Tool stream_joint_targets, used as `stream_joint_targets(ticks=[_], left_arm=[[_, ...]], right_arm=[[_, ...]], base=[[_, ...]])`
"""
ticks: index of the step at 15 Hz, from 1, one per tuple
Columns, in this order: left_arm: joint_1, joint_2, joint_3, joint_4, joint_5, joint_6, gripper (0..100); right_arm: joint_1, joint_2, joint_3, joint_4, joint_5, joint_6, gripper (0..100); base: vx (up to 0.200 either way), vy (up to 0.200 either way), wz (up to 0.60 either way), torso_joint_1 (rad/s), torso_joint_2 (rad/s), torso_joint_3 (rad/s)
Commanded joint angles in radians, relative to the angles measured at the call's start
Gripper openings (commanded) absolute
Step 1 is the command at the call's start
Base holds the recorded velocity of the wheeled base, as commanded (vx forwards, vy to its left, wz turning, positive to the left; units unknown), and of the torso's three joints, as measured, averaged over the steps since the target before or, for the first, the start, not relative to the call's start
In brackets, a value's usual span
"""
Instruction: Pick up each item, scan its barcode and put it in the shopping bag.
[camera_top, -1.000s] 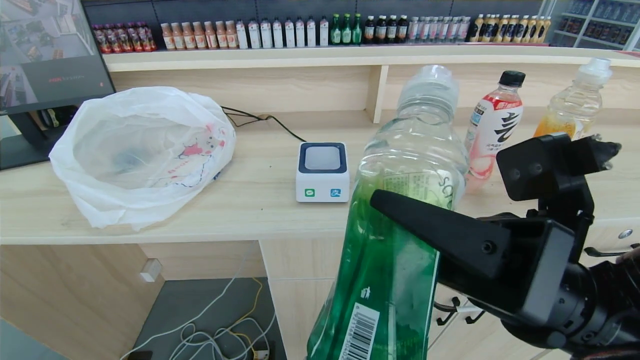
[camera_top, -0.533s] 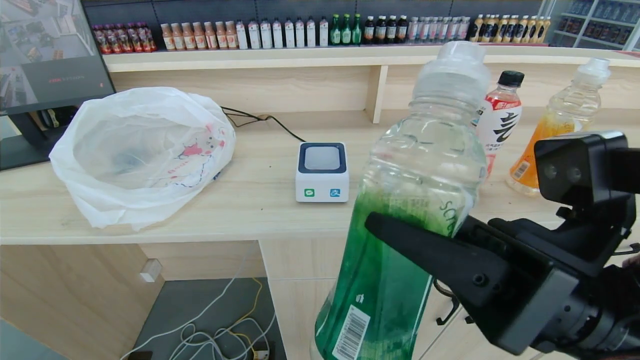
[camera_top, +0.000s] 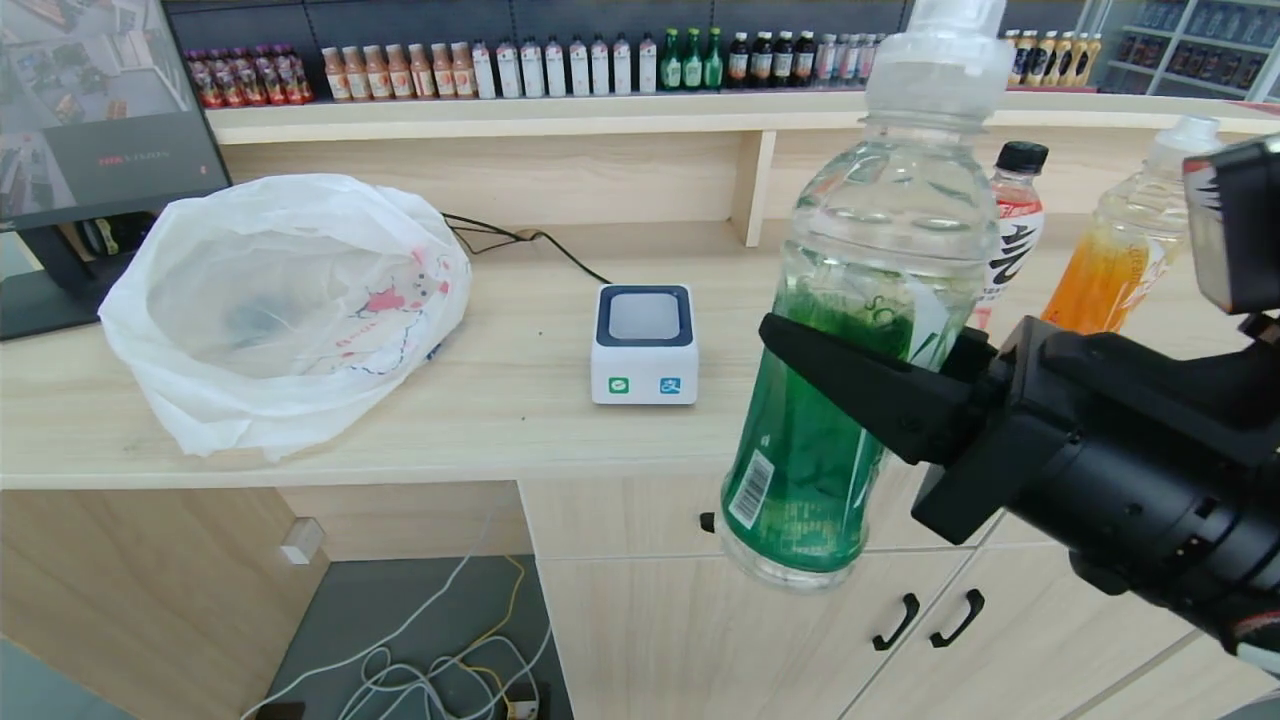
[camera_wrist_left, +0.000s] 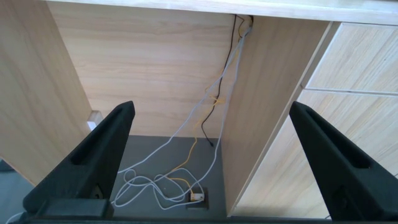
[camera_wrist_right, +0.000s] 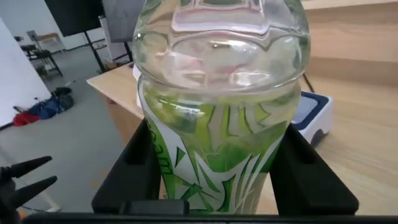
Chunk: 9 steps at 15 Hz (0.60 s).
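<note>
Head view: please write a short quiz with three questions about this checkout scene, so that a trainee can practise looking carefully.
1. True or false: the green bottle stands on the scanner.
2. Seen from the robot, on which side of the scanner does the bag lie? A) left B) right C) on top of it
3. How many other bottles stand on the counter behind the green bottle?
Key: 1. False: the right gripper holds it in the air. 2. A. 3. Two: the black-capped bottle and the orange bottle.
</note>
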Motion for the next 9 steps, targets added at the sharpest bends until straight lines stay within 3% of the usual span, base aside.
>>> stream_joint_targets(ticks=[1,4,9], left_arm=[[0.0,0.0,0.0,0.0,0.0,0.0,100],[0.0,0.0,0.0,0.0,0.0,0.0,100],[0.001,0.0,0.0,0.0,0.0,0.0,100]], right_arm=[[-0.004,-0.057,-0.002,0.076,-0.068,-0.156,0],[-0.002,-0.052,-0.016,0.078,-0.223,-0.254,0],[0.012,-0.055,-0.012,0.073,-0.253,-0.29,0]], base=[[0.0,0.0,0.0,0.0,0.0,0.0],[0.0,0.0,0.0,0.0,0.0,0.0],[0.0,0.0,0.0,0.0,0.0,0.0]])
